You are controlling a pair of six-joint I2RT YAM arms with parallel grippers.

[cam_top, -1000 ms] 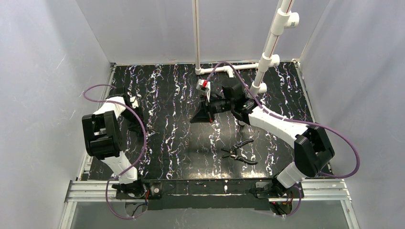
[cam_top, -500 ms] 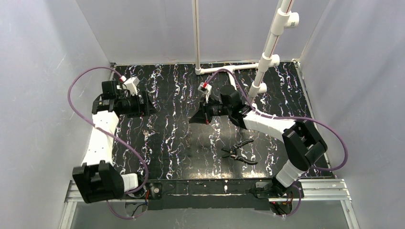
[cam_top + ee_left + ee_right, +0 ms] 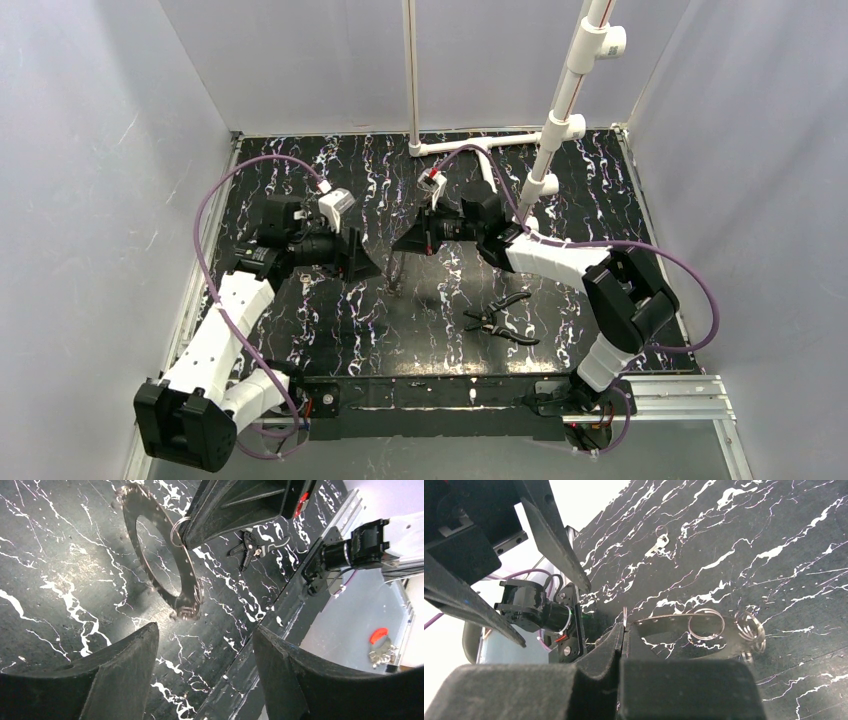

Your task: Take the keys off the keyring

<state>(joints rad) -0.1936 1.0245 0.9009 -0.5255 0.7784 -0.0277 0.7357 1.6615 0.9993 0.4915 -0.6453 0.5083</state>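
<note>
Pinching the keyring (image 3: 186, 587) upright at mid-bench (image 3: 330, 335), the right claw (image 3: 185, 529) seems to offer it to the wide-open left claw (image 3: 368, 267).

keyring (image 3: 137, 502): rim part hidden by right tool (image 3: 186, 530) | top view: too small to tell

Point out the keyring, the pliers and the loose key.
keyring (image 3: 183, 605), left wrist view, lower band.
pliers (image 3: 489, 322), top external view, pivot.
loose key (image 3: 656, 544), right wrist view, its middle.

Overhead camera looks down; both close wrist views share keyring (image 3: 132, 507) (image 3: 659, 622).
</note>
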